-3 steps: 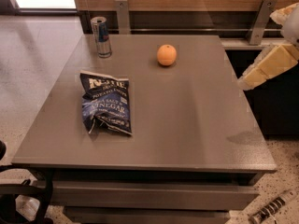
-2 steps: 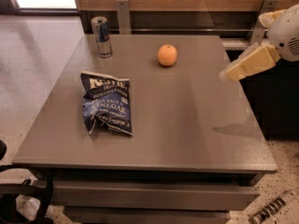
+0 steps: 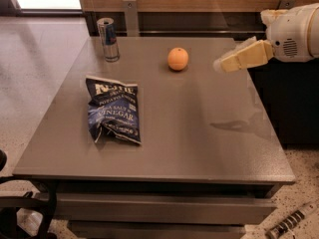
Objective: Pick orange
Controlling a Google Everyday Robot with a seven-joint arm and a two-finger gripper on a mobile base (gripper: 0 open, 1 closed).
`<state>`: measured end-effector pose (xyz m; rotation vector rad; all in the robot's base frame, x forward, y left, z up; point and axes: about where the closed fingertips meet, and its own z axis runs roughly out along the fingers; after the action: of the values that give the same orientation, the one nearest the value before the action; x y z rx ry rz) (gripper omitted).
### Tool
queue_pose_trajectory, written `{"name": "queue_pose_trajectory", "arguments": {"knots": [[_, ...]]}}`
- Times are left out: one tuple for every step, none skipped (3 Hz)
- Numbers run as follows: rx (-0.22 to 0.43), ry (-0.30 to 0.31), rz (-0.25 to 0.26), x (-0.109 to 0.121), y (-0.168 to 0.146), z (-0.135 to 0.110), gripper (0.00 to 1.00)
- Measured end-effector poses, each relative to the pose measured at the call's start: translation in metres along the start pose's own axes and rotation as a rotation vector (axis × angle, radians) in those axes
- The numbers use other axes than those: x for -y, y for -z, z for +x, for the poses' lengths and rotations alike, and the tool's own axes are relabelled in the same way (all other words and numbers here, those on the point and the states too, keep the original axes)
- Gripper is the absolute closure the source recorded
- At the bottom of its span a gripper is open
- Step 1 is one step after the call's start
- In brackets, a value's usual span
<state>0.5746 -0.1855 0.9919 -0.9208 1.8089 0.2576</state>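
Observation:
The orange (image 3: 178, 59) is a small round fruit lying on the grey table (image 3: 199, 133), toward the far middle. My gripper (image 3: 219, 65) comes in from the right edge on a white arm, its cream-coloured fingers pointing left. It hangs above the table, to the right of the orange and apart from it. Nothing is held in it.
A blue and silver drink can (image 3: 108, 39) stands upright at the far left of the table. A dark blue crisp bag (image 3: 113, 109) lies crumpled on the left half. A wooden wall with metal brackets runs behind the table. A black chair part (image 3: 20, 208) is at lower left.
My gripper has moved left, from the table's right edge to over the table, closer to the orange. The orange, can and bag have not moved.

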Motion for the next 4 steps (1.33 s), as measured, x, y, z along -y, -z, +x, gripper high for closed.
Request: {"name": "queue_pose_trajectory", "arguments": {"knots": [[-0.002,0.001,-0.005,0.0,-0.003,0.0,0.0],[-0.006,0.003,-0.026,-0.001,-0.019,-0.002,0.0],[0.022,0.002,-0.058,0.002,-0.062,-0.006,0.0],[0.054,-0.042,-0.093,0.003,-0.112,0.001,0.0]]}}
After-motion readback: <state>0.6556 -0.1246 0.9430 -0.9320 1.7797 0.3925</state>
